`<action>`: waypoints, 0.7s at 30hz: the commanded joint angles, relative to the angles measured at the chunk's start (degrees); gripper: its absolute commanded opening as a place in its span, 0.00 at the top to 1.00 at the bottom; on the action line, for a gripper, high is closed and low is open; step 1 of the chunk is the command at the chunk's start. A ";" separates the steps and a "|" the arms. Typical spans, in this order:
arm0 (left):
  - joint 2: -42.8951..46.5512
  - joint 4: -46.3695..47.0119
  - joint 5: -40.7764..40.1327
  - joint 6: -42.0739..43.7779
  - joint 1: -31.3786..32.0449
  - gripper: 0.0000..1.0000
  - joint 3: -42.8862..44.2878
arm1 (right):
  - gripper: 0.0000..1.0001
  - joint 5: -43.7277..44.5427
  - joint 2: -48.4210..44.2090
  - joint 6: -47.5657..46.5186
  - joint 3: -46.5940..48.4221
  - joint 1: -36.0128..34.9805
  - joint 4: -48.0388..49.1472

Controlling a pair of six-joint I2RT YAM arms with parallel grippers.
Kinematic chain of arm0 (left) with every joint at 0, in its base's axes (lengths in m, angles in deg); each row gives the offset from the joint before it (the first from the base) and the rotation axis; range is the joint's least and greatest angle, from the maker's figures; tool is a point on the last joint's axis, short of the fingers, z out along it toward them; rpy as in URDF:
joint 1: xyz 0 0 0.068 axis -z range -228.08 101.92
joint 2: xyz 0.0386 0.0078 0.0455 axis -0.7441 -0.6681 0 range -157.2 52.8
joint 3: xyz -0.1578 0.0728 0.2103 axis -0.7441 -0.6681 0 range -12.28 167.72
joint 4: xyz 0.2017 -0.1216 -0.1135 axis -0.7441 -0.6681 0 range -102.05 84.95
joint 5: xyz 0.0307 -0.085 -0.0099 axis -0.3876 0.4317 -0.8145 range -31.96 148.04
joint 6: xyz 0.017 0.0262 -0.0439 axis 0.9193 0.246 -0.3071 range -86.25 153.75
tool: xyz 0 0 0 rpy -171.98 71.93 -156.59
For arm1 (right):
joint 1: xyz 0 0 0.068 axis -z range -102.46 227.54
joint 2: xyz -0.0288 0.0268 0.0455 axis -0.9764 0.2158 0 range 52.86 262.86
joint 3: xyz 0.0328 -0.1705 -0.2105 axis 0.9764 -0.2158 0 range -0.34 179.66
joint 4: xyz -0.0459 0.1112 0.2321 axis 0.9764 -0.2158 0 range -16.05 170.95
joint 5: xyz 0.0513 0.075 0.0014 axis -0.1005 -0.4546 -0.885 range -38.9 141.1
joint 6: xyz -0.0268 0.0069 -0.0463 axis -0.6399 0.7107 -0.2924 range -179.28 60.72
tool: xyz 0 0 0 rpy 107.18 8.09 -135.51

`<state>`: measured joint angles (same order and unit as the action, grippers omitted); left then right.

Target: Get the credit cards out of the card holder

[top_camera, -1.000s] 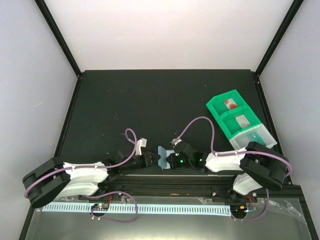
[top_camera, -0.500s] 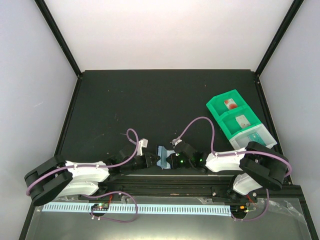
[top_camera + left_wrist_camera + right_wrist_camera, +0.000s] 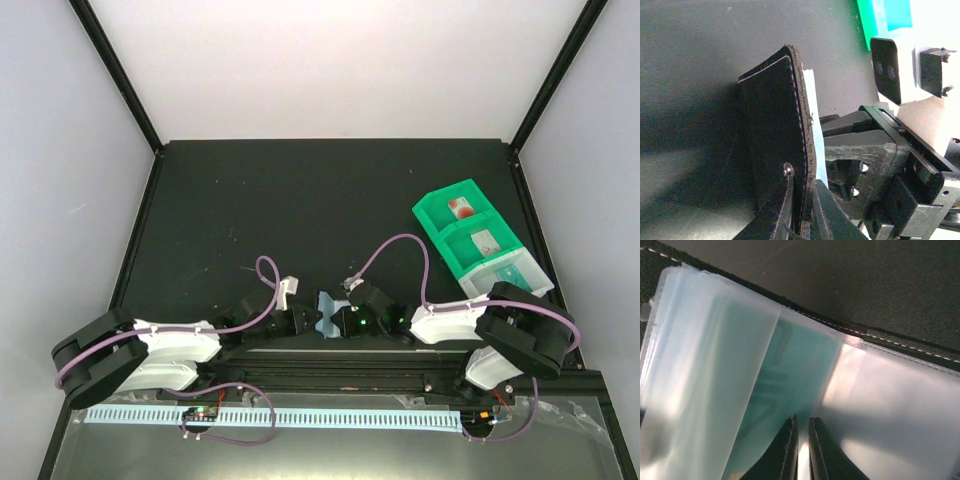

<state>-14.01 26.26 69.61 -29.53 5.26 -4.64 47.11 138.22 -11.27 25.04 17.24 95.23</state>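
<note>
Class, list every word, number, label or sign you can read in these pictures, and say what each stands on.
None is readable.
Teal card in the clear sleeve of the card holder: faint marks, blurred.
Cards in the green tray: small marks, too small to read.

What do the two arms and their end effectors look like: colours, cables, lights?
The left arm and the right arm have white shells between black joints, each with a looping purple cable. Two green lights glow on the right arm. The end effector fingers are slim and black.
</note>
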 commanded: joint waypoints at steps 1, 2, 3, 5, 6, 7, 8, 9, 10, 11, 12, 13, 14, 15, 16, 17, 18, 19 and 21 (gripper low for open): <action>-2.89 -1.15 0.27 2.08 1.16 0.90 3.30 | 0.89 0.02 1.26 0.66 -0.60 0.01 3.12; -3.47 -1.23 0.37 2.19 1.29 0.89 3.68 | 0.89 0.02 1.27 0.61 -0.60 0.00 3.12; -3.96 -1.44 0.36 2.32 1.39 0.87 4.08 | 0.89 0.03 1.37 0.61 -0.50 -0.04 3.07; -4.57 -2.46 0.30 2.56 1.62 0.85 5.05 | 0.89 -0.04 1.39 0.66 -0.51 0.00 2.82; -4.76 -2.93 0.17 2.75 1.67 0.85 5.38 | 0.89 -0.05 1.36 0.62 -0.51 0.04 2.85; -4.77 -3.45 -0.09 2.85 1.80 0.87 5.59 | 0.89 0.00 1.31 0.70 -0.51 0.00 2.85; -4.68 -4.06 -0.33 2.90 1.85 0.91 5.77 | 0.89 0.05 1.28 0.68 -0.60 -0.01 2.81; -4.33 -4.65 -0.73 2.91 1.93 0.95 5.80 | 0.89 0.15 1.23 0.76 -0.67 0.01 2.83; -3.97 -5.20 -1.15 2.98 2.01 0.98 5.81 | 0.89 0.12 1.15 0.84 -0.69 0.00 2.85; -3.42 -5.85 -1.61 2.95 2.09 0.98 5.81 | 0.89 0.16 1.06 0.75 -0.74 0.02 2.73; -2.83 -6.70 -2.31 3.04 2.18 0.98 5.87 | 0.89 0.20 0.85 0.80 -0.77 0.00 2.63; -2.27 -7.64 -2.92 3.12 2.27 0.98 5.94 | 0.88 0.32 0.48 0.82 -0.78 0.01 2.29; -1.62 -8.60 -3.48 3.25 2.33 0.98 6.02 | 0.87 0.44 -0.02 0.82 -0.90 0.00 1.94; -1.01 -9.56 -4.01 3.40 2.42 0.98 6.13 | 0.86 0.58 -0.73 0.74 -1.06 0.04 1.82; -0.43 -10.34 -4.49 3.51 2.46 0.98 6.22 | 0.84 0.67 -1.52 0.65 -1.31 -0.01 1.80; 0.05 -11.24 -4.94 3.60 2.55 0.98 6.37 | 0.83 0.89 -2.37 0.55 -1.50 0.00 1.68; 0.48 -11.92 -5.16 3.61 2.60 0.98 6.46 | 0.82 1.14 -3.21 0.59 -1.64 0.00 1.42; 0.92 -12.36 -5.47 3.61 2.68 0.98 6.55 | 0.81 1.34 -3.95 0.53 -1.61 0.00 0.87; 1.73 -13.44 -6.10 3.62 2.88 0.99 6.80 | 0.80 1.89 -5.27 0.56 -1.49 0.00 -0.39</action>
<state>-13.55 18.35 66.71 -27.33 7.53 0.12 47.52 136.00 -10.46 23.86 17.31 95.39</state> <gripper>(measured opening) 0.052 0.186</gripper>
